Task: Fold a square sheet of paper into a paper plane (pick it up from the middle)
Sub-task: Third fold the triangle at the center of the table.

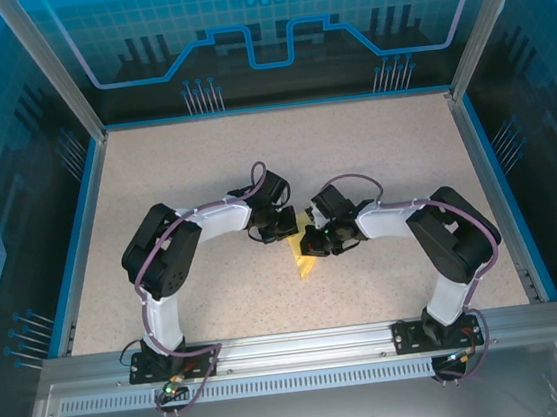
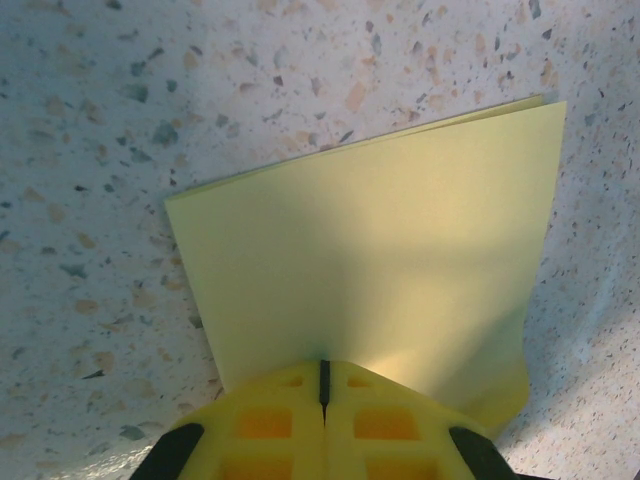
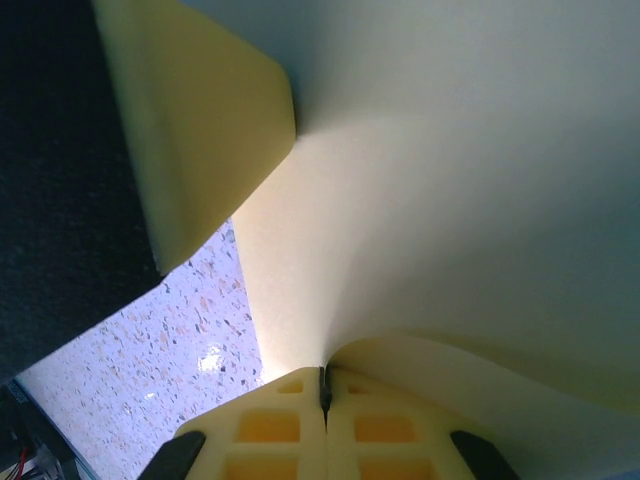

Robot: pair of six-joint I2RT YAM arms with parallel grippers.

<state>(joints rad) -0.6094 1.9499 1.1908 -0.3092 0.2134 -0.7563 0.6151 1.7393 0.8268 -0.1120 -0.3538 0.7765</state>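
The left tool (image 2: 323,395) has its yellow jaws pressed together on one edge of the square sheet of paper (image 2: 370,260), which fans out from that tool's tips, already doubled over, with two layers showing along its far edge. The right tool (image 3: 323,378), just across the sheet from the left tool, is likewise closed on the paper, and there the sheet bows and curls away from the pinch. Below the left tool lies the speckled table (image 2: 100,150); whether the sheet's lowest corner touches it cannot be told. This paper looks very light and limp. It bends under its own weight, takes a crease at once, and would likely tear or crumple if the two tools pulled apart or twisted against each other. The safest hold seems to be a flat pinch close to an edge or along the fold, where the doubled layers are stiffest.
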